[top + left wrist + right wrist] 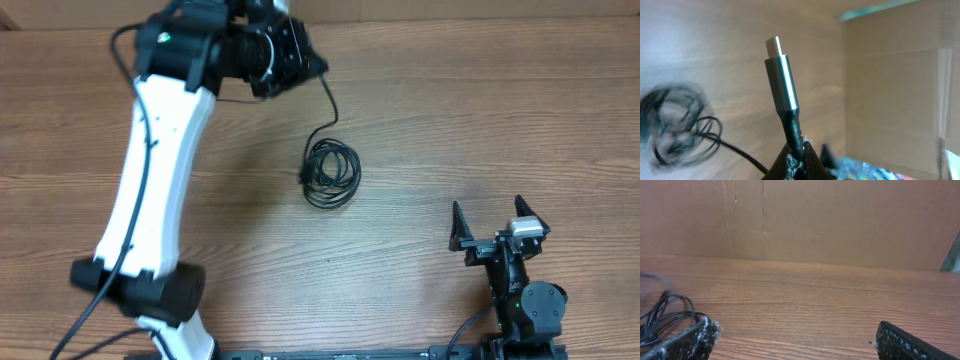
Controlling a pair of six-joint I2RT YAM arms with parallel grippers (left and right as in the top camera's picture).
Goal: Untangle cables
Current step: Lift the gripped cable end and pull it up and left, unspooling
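Note:
The cables (331,173) lie as one small black coil in the middle of the table. One strand (327,100) runs from the coil up to my left gripper (312,66), which is at the far side of the table. In the left wrist view the left gripper (799,154) is shut on that strand just below its silver plug (781,75), which points upward. The coil (675,125) shows blurred at the left. My right gripper (488,212) stands open near the front right, apart from the coil. Between its fingers (687,341) there is only bare table, with the coil (660,315) at the far left.
A cardboard wall (840,220) stands behind the far edge of the wooden table (480,110). The left arm's white link (150,170) crosses the left side of the table. Something with a colourful pattern (875,170) shows low in the left wrist view.

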